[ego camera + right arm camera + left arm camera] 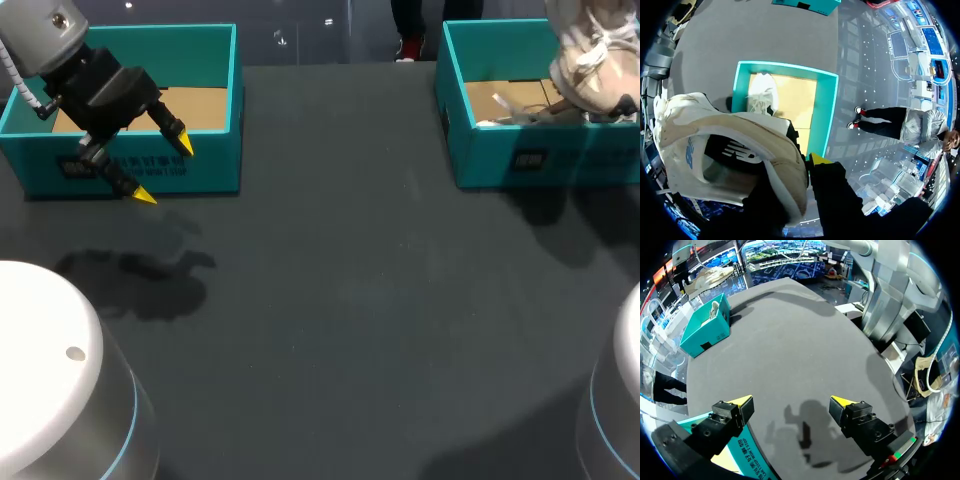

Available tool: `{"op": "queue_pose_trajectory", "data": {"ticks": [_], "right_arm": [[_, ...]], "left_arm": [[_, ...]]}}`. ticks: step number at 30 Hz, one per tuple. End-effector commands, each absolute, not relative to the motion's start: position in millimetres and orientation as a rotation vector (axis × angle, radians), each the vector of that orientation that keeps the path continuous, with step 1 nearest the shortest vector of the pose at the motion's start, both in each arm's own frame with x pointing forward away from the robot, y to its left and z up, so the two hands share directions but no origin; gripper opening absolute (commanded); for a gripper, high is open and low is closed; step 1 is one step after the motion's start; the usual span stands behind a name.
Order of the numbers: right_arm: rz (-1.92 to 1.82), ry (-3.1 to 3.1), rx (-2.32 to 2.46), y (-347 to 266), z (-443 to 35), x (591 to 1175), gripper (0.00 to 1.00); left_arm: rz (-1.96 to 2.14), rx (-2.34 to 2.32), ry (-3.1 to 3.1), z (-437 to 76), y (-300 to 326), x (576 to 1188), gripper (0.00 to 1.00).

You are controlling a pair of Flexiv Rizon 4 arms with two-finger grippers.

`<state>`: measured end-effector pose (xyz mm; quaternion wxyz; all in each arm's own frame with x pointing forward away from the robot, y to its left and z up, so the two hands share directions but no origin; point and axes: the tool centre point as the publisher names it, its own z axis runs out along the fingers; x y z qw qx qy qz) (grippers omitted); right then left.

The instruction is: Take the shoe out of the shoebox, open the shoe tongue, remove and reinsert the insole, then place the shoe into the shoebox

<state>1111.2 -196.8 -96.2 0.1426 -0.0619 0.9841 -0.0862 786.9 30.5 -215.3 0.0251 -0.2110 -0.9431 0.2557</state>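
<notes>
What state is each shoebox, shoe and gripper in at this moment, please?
left shoebox: open, no lid, no shoe seen inside.
right shoebox: open, one shoe inside.
boxed shoe: lying in the right shoebox.
held shoe: lifted above the right shoebox.
left gripper: fingers open, empty.
right gripper: fingers shut on the held shoe's collar.

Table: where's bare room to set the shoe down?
The dark tabletop between the left shoebox and right shoebox is bare. Crowded: right shoebox, second shoe inside, held shoe above it; open left jaws by the left shoebox's front.
</notes>
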Motion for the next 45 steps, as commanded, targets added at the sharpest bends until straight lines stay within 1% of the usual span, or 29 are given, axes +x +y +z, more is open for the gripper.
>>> {"op": "queue_pose_trajectory", "data": {"ticks": [1,5,12,22,25,37,45], "right_arm": [[-0.208,2.850,-0.191,-228,-97,1136,0.00],[-0.201,2.857,-0.199,-247,-104,1154,0.00],[-0.193,2.887,-0.156,-262,-115,1172,0.00],[-0.146,2.807,0.636,-313,-118,1162,0.00],[-0.016,2.749,0.841,-328,-118,1155,0.00],[-0.016,2.749,0.841,-328,-118,1155,0.00],[-0.054,2.544,1.283,-330,-131,1146,0.00]], "left_arm": [[0.787,-0.653,-2.918,-215,31,786,1.00],[0.787,-0.653,-2.918,-215,31,786,1.00],[0.787,-0.653,-2.918,-215,31,786,1.00],[0.787,-0.653,-2.918,-215,31,786,1.00],[0.787,-0.653,-2.918,-215,31,786,1.00],[0.787,-0.653,-2.918,-215,31,786,1.00],[0.787,-0.653,-2.918,-215,31,786,1.00]]}}
